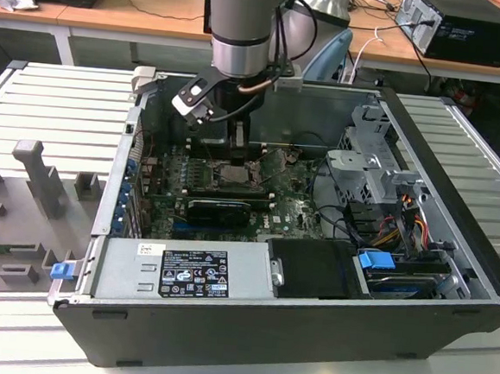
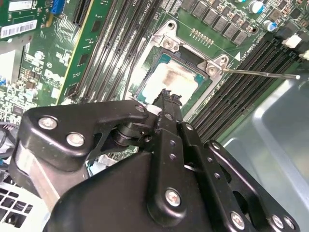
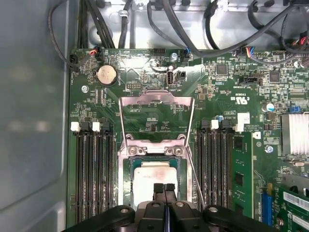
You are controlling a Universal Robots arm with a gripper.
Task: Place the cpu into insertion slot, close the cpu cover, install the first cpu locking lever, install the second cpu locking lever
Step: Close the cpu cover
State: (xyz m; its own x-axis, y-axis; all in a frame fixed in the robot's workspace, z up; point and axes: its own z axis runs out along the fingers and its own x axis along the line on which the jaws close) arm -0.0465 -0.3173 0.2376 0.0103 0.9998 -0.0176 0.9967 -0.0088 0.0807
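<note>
Exterior view: the arm (image 1: 241, 30) reaches straight down into the open computer case (image 1: 264, 335) and the socket shows just below the gripper there. First wrist view: the cpu cover (image 3: 157, 100) stands swung open beside the insertion slot (image 3: 124, 174). The cpu (image 3: 147, 176) lies in the slot, one edge cut off by the gripper (image 3: 164, 187). The claw is clenched with nothing between its fingers. We cannot tell whether the tips touch the chip.

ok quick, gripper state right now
Gripper: shut, nothing between its fingers, tips over the cpu lying in the insertion slot.
</note>
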